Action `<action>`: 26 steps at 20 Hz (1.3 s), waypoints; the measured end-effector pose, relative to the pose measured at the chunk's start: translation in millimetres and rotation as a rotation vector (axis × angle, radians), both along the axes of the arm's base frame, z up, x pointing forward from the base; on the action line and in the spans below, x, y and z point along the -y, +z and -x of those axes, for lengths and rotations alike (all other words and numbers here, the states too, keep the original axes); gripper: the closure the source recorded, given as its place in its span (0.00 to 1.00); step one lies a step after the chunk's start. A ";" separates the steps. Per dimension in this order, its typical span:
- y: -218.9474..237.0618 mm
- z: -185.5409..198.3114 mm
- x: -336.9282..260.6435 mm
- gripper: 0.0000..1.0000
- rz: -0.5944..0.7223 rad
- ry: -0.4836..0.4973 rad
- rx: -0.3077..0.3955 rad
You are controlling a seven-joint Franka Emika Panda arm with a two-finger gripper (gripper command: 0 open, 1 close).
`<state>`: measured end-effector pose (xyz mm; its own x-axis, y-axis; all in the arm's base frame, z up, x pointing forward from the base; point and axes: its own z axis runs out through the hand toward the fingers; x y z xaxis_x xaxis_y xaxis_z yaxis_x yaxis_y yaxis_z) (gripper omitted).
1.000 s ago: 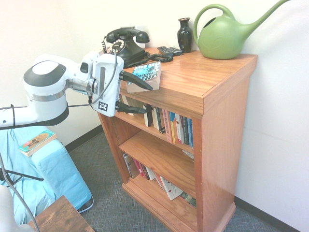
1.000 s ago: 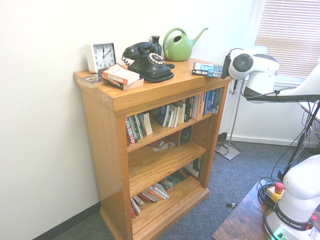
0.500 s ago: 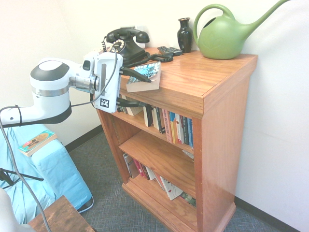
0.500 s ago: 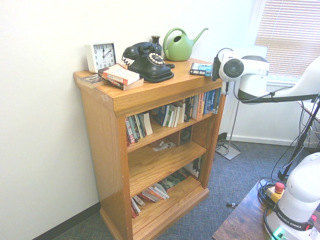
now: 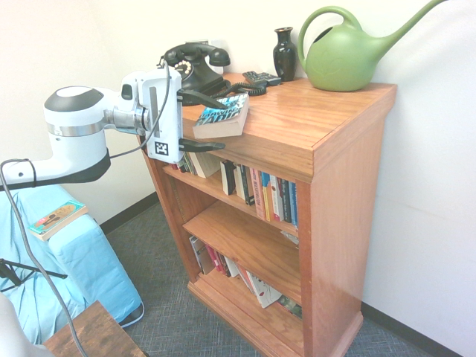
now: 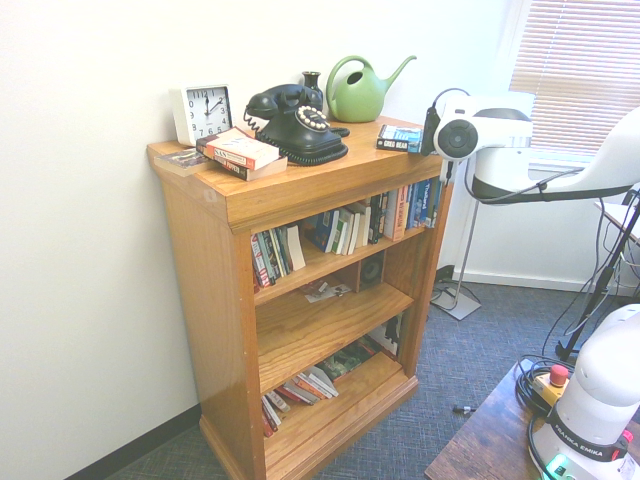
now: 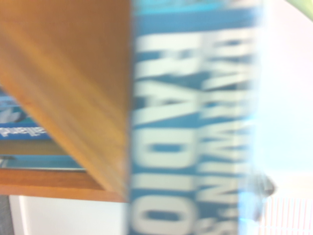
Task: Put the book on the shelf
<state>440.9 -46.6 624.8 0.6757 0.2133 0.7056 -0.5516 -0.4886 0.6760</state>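
At the bookcase's (image 5: pixel 349 193) front edge, by the arm-side corner, the gripper (image 5: pixel 202 121) has its fingers spread wide, one above the other, nothing clamped. Just ahead, the thick blue book (image 5: pixel 223 119) lies on the top, near that edge. Below, the upper inner shelf (image 5: pixel 249 206) awaits it: approach looks nearly made; gripping, lowering and shelving remain.
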 end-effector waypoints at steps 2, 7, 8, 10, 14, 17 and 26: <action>0.8 -0.8 -5.3 0.00 0.002 0.013 -0.003; -12.9 -11.8 -15.9 1.00 -0.001 0.039 -0.035; -15.3 -15.4 -14.1 1.00 -0.003 0.036 -0.041; -15.5 -22.8 -8.5 1.00 -0.008 0.027 -0.043; -7.3 -34.9 1.4 1.00 -0.014 0.011 -0.032; -5.1 -41.3 3.1 1.00 -0.015 0.009 -0.030; -7.6 -41.9 10.5 1.00 -0.022 -0.007 -0.034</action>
